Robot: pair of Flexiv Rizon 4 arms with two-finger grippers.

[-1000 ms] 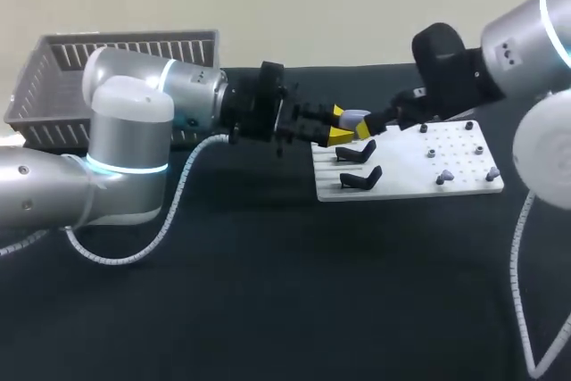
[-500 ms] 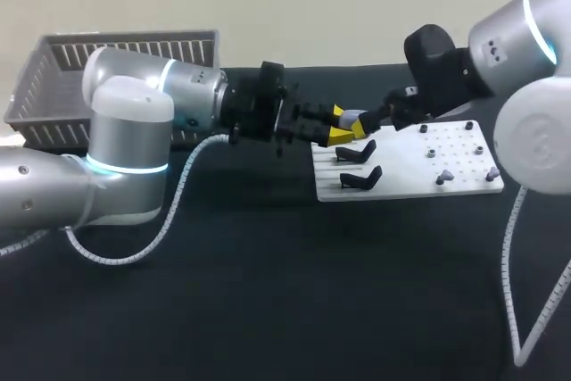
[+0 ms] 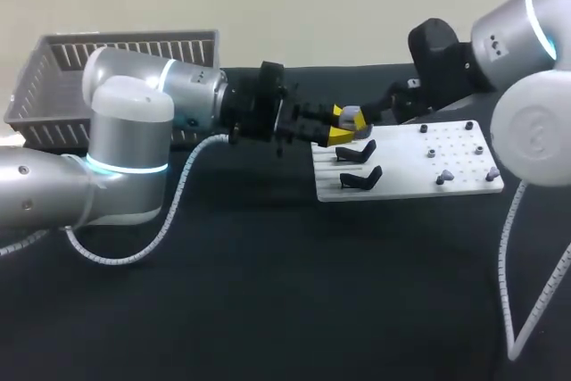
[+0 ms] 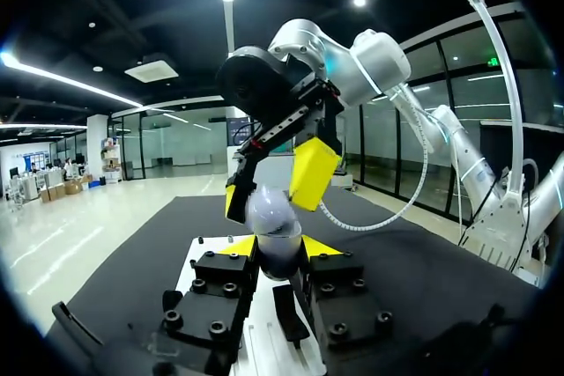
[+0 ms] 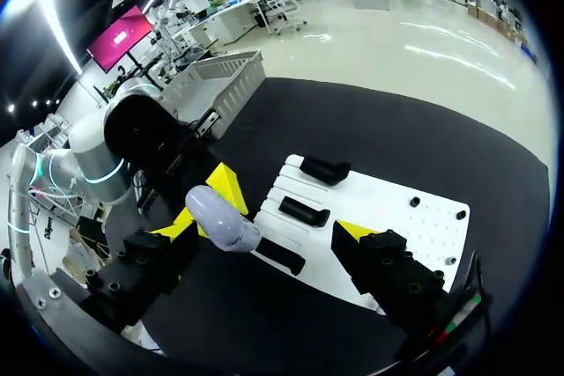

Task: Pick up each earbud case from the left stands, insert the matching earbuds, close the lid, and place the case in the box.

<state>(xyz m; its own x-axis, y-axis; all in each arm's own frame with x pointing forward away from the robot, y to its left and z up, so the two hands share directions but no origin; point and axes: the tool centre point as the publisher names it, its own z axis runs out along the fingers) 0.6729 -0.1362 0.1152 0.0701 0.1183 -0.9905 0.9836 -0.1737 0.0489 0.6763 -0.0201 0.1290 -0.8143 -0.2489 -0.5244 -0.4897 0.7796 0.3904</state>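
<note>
- Lavender-grey earbud case [image 4: 271, 228] is being pinched by the left tool [image 4: 278, 247] above the white stand board [image 3: 401, 181], presumably steadied for loading.
- Right tool [image 5: 269, 226] is hovering spread either side of it.

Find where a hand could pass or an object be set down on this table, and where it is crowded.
Free: the broad black table in front of the white board. Crowded: over the board's stand end, where the left gripper holds the earbud case and the right gripper stands open beside it.
</note>
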